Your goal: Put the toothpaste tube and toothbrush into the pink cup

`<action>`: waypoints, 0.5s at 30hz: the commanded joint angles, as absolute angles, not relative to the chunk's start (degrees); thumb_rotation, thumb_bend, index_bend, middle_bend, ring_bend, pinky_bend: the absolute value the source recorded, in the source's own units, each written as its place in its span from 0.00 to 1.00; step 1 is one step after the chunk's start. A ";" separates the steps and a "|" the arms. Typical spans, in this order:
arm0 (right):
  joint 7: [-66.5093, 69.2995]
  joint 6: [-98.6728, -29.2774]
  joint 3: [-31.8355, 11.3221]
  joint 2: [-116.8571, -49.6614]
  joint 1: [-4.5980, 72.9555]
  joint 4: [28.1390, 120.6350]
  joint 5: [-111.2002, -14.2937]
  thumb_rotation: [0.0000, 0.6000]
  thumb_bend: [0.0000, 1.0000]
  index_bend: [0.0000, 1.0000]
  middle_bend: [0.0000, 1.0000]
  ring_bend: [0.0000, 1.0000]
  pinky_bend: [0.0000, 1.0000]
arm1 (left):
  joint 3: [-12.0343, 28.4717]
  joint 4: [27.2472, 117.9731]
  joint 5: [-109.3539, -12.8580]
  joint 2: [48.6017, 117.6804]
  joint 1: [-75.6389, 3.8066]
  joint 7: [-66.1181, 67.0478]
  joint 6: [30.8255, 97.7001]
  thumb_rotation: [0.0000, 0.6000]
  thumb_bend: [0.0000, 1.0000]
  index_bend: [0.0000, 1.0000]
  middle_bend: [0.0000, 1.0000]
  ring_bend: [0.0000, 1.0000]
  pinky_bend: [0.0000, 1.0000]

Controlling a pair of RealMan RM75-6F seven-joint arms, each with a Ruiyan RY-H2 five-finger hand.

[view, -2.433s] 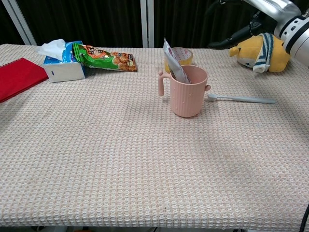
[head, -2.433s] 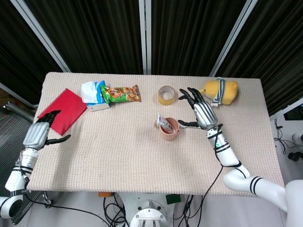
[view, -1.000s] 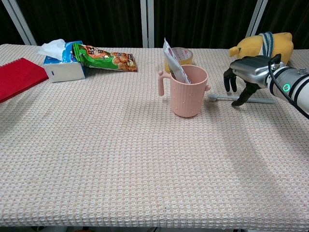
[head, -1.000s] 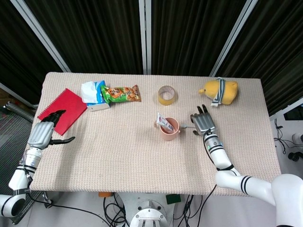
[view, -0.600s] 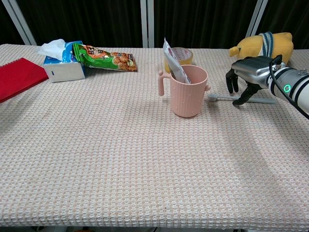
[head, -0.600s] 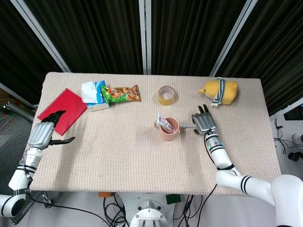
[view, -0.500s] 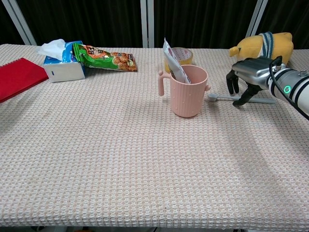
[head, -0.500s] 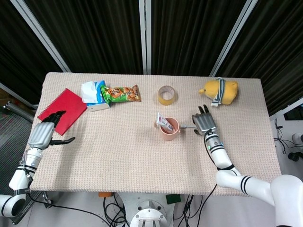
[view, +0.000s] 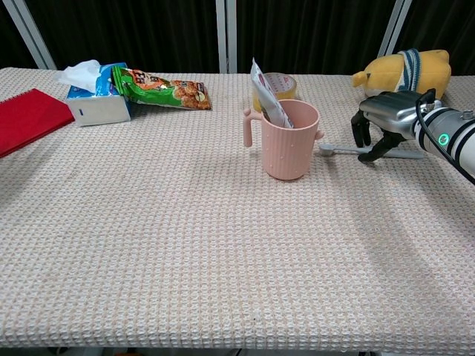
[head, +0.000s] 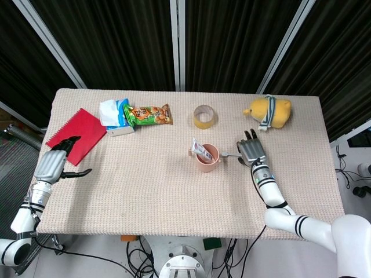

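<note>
The pink cup [head: 207,158] [view: 288,142] stands mid-table with the toothpaste tube [head: 200,149] [view: 265,92] upright inside it. Just right of the cup, the toothbrush [head: 229,154] [view: 343,150] lies flat on the cloth, head towards the cup. My right hand [head: 250,152] [view: 387,116] is down around the middle of the toothbrush, palm down. Its fingers [view: 361,133] point down behind the handle and the thumb reaches the cloth in front. The brush is not lifted. My left hand [head: 52,165] hangs open at the table's left edge, holding nothing; only the head view shows it.
A tape roll [head: 203,116] [view: 278,84] sits behind the cup. A yellow plush toy [head: 268,112] [view: 404,68] is behind my right hand. A tissue pack [head: 113,117] [view: 95,104], a snack bag [head: 149,114] [view: 162,87] and a red notebook [head: 77,134] [view: 26,119] lie at the back left.
My right hand dropped from above the plush toy onto the toothbrush handle, then slid slightly right along it. The toothbrush and cup have not moved.
</note>
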State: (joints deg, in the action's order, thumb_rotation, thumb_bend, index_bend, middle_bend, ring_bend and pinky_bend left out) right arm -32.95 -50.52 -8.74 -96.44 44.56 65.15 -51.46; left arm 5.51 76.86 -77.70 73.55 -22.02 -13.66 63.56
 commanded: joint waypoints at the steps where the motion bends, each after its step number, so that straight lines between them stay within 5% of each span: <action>1: -32.97 -50.56 -8.77 -96.51 44.51 65.08 -51.47 1.00 0.66 0.56 0.46 0.06 0.00 | 5.48 76.82 -77.73 73.55 -22.02 -13.72 63.54 0.48 0.04 0.08 0.08 0.09 0.20; 15: -33.92 -50.41 -8.76 -96.59 44.39 64.93 -51.29 1.00 0.73 0.58 0.46 0.06 0.00 | 5.28 76.55 -77.99 73.71 -22.15 -14.00 63.30 0.48 0.04 0.08 0.08 0.09 0.20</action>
